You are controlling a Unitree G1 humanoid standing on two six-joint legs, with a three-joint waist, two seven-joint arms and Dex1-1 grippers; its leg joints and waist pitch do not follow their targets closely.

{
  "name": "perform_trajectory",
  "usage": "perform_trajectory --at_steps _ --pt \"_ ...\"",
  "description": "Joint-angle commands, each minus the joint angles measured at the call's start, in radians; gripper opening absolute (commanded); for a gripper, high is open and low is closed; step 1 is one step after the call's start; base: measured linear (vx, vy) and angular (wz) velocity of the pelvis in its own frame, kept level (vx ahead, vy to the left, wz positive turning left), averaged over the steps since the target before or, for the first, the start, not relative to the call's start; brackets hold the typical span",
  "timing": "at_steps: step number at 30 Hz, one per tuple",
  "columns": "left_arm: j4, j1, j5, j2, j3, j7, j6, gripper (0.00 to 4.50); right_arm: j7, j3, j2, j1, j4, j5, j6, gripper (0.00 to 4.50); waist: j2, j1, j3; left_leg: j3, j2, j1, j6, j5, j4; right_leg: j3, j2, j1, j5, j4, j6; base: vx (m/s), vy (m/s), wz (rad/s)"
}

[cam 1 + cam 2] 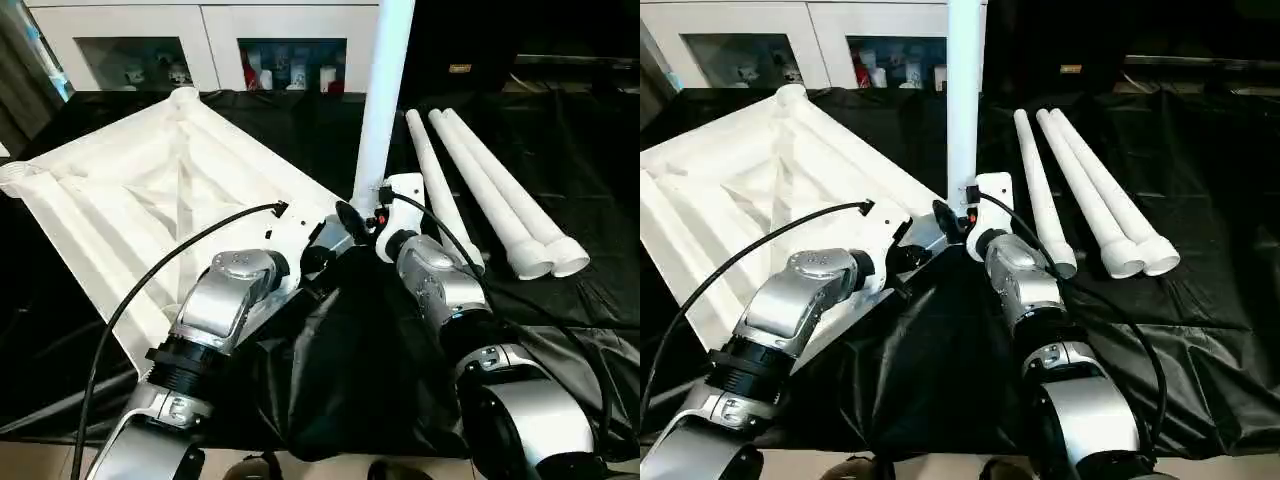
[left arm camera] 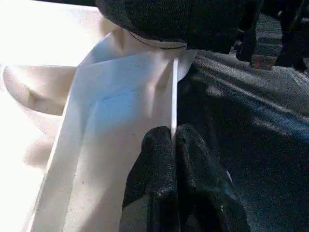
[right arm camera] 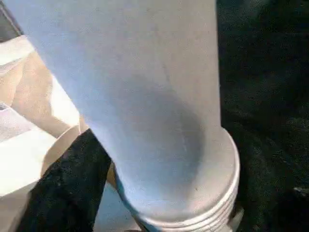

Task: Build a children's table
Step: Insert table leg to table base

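We see the white table top (image 1: 740,200) lying underside up on the black cloth (image 1: 1200,330), its ribs and round corner sockets facing us, spread out to the left of both grippers. Our left gripper (image 2: 174,137) sits at the top's near edge, its two black fingers pressed together on the thin rim wall of the table top. Just to its right, one white leg (image 1: 963,90) stands upright at the near corner, rising past the upper border of the head views. Our right gripper (image 1: 352,222) is right up against the foot of this leg; in the wrist view one black finger (image 3: 63,193) lies beside the leg's ribbed end, and its fingers stand about half apart, but we cannot tell whether they clamp the leg. Further right of the right gripper, three spare legs (image 1: 1090,190) lie side by side on the cloth, with bare black cloth beyond them. Far behind stands a white cabinet (image 1: 830,40).
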Motion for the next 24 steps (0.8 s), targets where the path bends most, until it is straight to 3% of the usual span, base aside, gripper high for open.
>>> perform_trajectory --at_steps 1,4,6,7,9,10,12,13,14,16,18,21,22,23,24 --pt "-0.010 -0.021 -0.021 -0.016 -0.047 -0.037 -0.011 0.00 0.047 0.036 0.063 0.055 0.121 -0.002 0.073 4.14 0.003 0.000 -0.028 -0.051 0.079 0.012 -0.014 -0.408 -0.084 0.060 -0.105 -0.002 -0.447 -0.098 -0.163 0.000 0.000 0.00" --pt "-0.047 0.003 -0.033 0.033 -0.064 -0.116 -0.032 0.00 0.136 0.052 0.030 0.066 0.066 0.004 0.080 4.32 0.004 0.001 -0.032 -0.046 0.080 0.011 -0.006 -0.379 -0.082 0.061 -0.102 0.000 -0.383 -0.093 -0.184 0.000 0.000 0.00" --pt "-0.057 0.012 -0.037 0.052 -0.071 -0.144 -0.042 0.00 0.176 0.061 0.014 0.072 0.045 0.002 0.081 4.42 0.000 0.000 -0.042 -0.044 0.080 0.003 0.009 -0.330 -0.078 0.060 -0.102 0.013 -0.313 -0.085 -0.196 0.000 0.000 0.00" --pt "-0.068 0.023 -0.043 0.077 -0.078 -0.180 -0.056 0.00 0.235 0.083 -0.010 0.087 0.010 -0.007 0.079 4.42 0.001 0.002 -0.045 -0.043 0.080 -0.002 0.029 -0.272 -0.074 0.057 -0.100 0.017 -0.230 -0.077 -0.211 0.000 0.000 0.00" --pt "-0.074 0.030 -0.047 0.094 -0.083 -0.205 -0.068 0.00 0.278 0.100 -0.031 0.100 -0.019 -0.012 0.077 4.42 0.001 0.000 -0.050 -0.037 0.078 -0.003 0.060 -0.219 -0.065 0.055 -0.099 0.021 -0.162 -0.071 -0.231 0.026 -0.007 0.00" --pt "-0.089 0.045 -0.060 0.125 -0.089 -0.257 -0.087 0.00 0.352 0.129 -0.072 0.126 -0.077 -0.021 0.080 4.42 0.001 0.003 -0.056 -0.034 0.077 -0.003 0.079 -0.161 -0.058 0.053 -0.097 0.025 -0.076 -0.062 -0.251 0.062 -0.019 0.01" --pt "-0.089 0.045 -0.060 0.125 -0.089 -0.257 -0.087 0.00 0.352 0.129 -0.072 0.126 -0.077 -0.021 0.080 4.42 0.001 0.003 -0.065 -0.031 0.075 -0.006 0.107 -0.076 -0.047 0.050 -0.092 0.030 0.059 -0.045 -0.273 0.056 -0.018 0.00" --pt "-0.094 0.048 -0.064 0.133 -0.090 -0.269 -0.087 0.00 0.370 0.136 -0.083 0.133 -0.093 -0.023 0.081 4.42 0.001 0.003 -0.072 -0.027 0.071 -0.007 0.154 0.028 -0.033 0.046 -0.087 0.030 0.243 -0.026 -0.309 0.000 0.000 0.00" --pt "-0.105 0.060 -0.076 0.161 -0.092 -0.310 -0.098 0.00 0.428 0.150 -0.124 0.155 -0.149 -0.022 0.090 4.42 -0.003 0.003 -0.080 -0.025 0.070 -0.005 0.186 0.074 -0.025 0.044 -0.083 0.032 0.324 -0.016 -0.326 0.000 0.000 0.00" --pt "-0.126 0.084 -0.099 0.213 -0.096 -0.390 -0.133 0.00 0.527 0.168 -0.198 0.192 -0.249 -0.012 0.108 4.42 -0.003 0.014 -0.080 -0.025 0.070 -0.013 0.223 0.113 -0.016 0.038 -0.079 0.035 0.395 -0.006 -0.322 0.000 0.000 0.00" --pt "-0.135 0.092 -0.107 0.231 -0.097 -0.416 -0.140 0.00 0.561 0.171 -0.223 0.205 -0.285 -0.007 0.118 4.42 0.000 0.015 -0.084 -0.029 0.075 -0.014 0.239 0.119 -0.012 0.032 -0.080 0.033 0.395 0.000 -0.318 0.000 0.000 0.00" --pt "-0.138 0.108 -0.114 0.274 -0.097 -0.472 -0.175 0.00 0.633 0.185 -0.281 0.237 -0.369 0.005 0.134 4.42 -0.001 0.024 -0.084 -0.029 0.078 -0.015 0.236 0.085 -0.006 0.033 -0.079 0.026 0.301 -0.004 -0.316 0.000 0.000 0.00" --pt "-0.136 0.111 -0.113 0.285 -0.097 -0.485 -0.187 0.00 0.653 0.190 -0.297 0.247 -0.392 0.008 0.138 4.42 -0.001 0.025 -0.081 -0.028 0.081 -0.015 0.229 0.064 -0.008 0.034 -0.081 0.023 0.265 -0.006 -0.314 -0.057 0.009 -0.01" --pt "-0.134 0.115 -0.113 0.303 -0.094 -0.503 -0.199 0.00 0.682 0.193 -0.319 0.261 -0.425 0.019 0.147 4.42 0.000 0.030 -0.073 -0.027 0.083 -0.015 0.188 -0.029 -0.017 0.036 -0.086 0.024 0.112 -0.021 -0.308 -0.057 0.009 -0.01" --pt "-0.131 0.117 -0.112 0.311 -0.091 -0.510 -0.206 0.00 0.696 0.193 -0.327 0.266 -0.439 0.026 0.149 4.42 0.000 0.032 -0.073 -0.027 0.084 -0.011 0.172 -0.052 -0.020 0.037 -0.086 0.023 0.070 -0.025 -0.304 -0.063 0.005 0.00"
